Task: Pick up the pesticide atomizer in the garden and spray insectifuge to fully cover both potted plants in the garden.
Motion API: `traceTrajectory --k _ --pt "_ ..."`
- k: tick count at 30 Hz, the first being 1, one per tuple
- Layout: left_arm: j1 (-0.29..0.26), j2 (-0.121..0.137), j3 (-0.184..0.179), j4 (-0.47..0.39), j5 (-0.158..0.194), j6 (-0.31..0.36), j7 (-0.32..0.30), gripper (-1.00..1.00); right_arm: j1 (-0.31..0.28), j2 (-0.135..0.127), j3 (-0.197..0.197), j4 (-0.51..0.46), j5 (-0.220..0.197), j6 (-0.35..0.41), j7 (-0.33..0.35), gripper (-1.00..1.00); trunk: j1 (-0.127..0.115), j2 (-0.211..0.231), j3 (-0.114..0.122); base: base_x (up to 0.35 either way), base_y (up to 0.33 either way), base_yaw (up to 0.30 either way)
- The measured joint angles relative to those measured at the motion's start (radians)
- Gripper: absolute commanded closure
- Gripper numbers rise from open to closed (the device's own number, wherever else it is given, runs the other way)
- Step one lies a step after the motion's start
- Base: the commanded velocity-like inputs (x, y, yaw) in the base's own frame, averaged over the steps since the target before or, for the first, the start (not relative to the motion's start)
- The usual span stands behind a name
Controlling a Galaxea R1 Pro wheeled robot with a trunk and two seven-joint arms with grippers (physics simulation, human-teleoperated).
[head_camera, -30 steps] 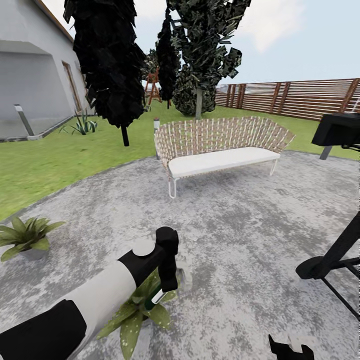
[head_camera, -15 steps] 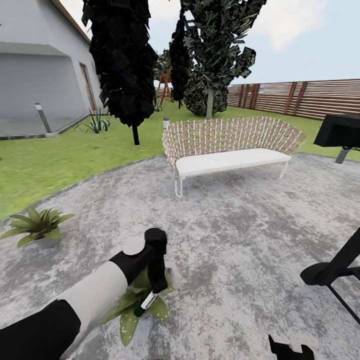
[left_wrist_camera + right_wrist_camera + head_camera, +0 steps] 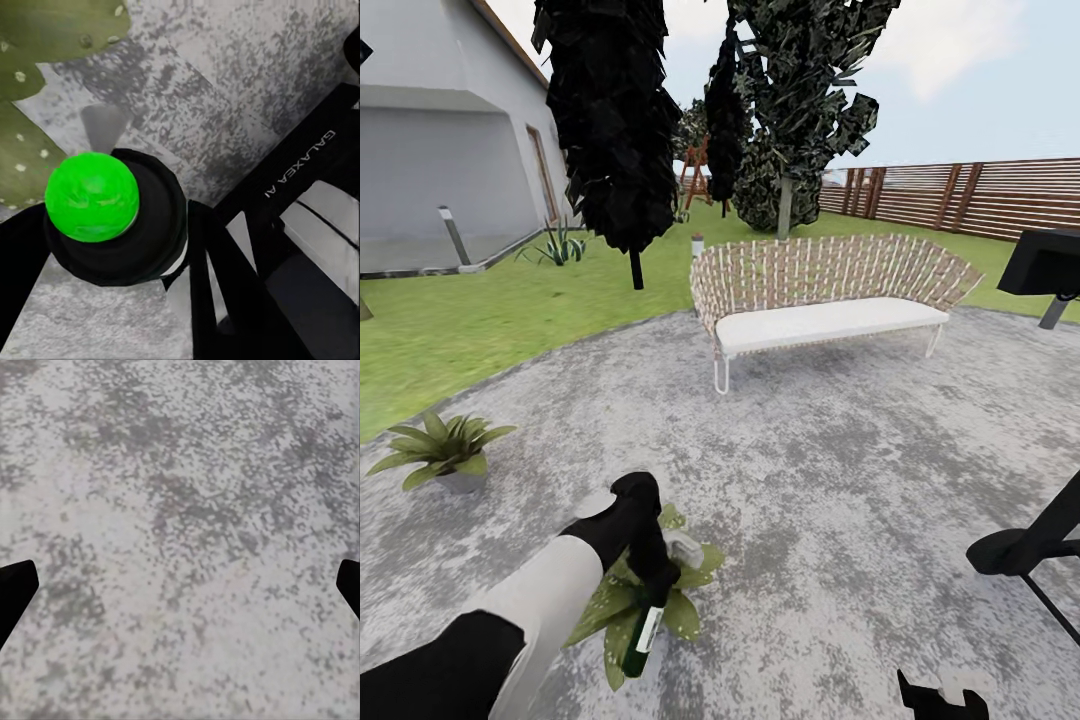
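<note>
The garden is showing a big round patch of grey paving [image 3: 840, 470] with green grass [image 3: 480, 320] lying around it. A grey house [image 3: 440, 150] is standing far off at the left, and a wooden fence [image 3: 960, 195] is running along the back. Dark trees [image 3: 610, 120] are standing behind a wicker bench [image 3: 825, 295] with a white cushion, well apart from the robot. A black grill [image 3: 1045, 265] is poking in at the right edge, and its black stand [image 3: 1020, 540] is sitting on the paving lower down.

One potted plant [image 3: 445, 450] is sitting at the left rim of the paving, well apart from the arm. The other potted plant [image 3: 635, 600] is sitting right under the left arm, which is hiding part of it. Tiny white specks of insectifuge [image 3: 618, 655] are dotting its leaves.

The left gripper [image 3: 650, 580] is squeezing the pesticide atomizer [image 3: 643, 632], which is hanging tilted down over that plant's leaves.

The right gripper [image 3: 940, 700] is peeking in low down, with its fingers [image 3: 15, 589] spread wide apart over bare paving, holding nothing.
</note>
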Motion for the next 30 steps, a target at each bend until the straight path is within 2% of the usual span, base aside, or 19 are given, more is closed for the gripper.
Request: traceTrajectory --k 5,11,17,23,30 --pt "0.04 -0.011 0.012 0.004 -0.006 -0.001 0.005 1.0 0.0 0.0 0.0 0.0 0.0 0.0 0.0 -1.0 0.0 0.0 0.0 0.0 0.0 0.0" --pt "0.045 -0.007 0.012 -0.005 -0.007 -0.001 0.007 1.0 0.0 0.0 0.0 0.0 0.0 0.0 0.0 -1.0 0.0 0.0 0.0 0.0 0.0 0.0" --pt "0.057 -0.005 0.012 0.031 -0.009 -0.001 0.006 1.0 0.0 0.0 0.0 0.0 0.0 0.0 0.0 -1.0 0.0 0.0 0.0 0.0 0.0 0.0" --pt "0.066 -0.005 0.016 0.017 -0.008 -0.002 0.018 1.0 0.0 0.001 0.001 0.0 -0.001 -0.001 0.0 -1.0 0.0 0.0 0.0 0.0 0.0 0.0" --pt "0.067 -0.005 0.018 0.016 -0.007 -0.003 0.02 1.0 0.0 0.002 0.001 -0.001 0.0 -0.001 0.0 -1.0 0.0 0.0 0.0 0.0 -0.238 0.223"
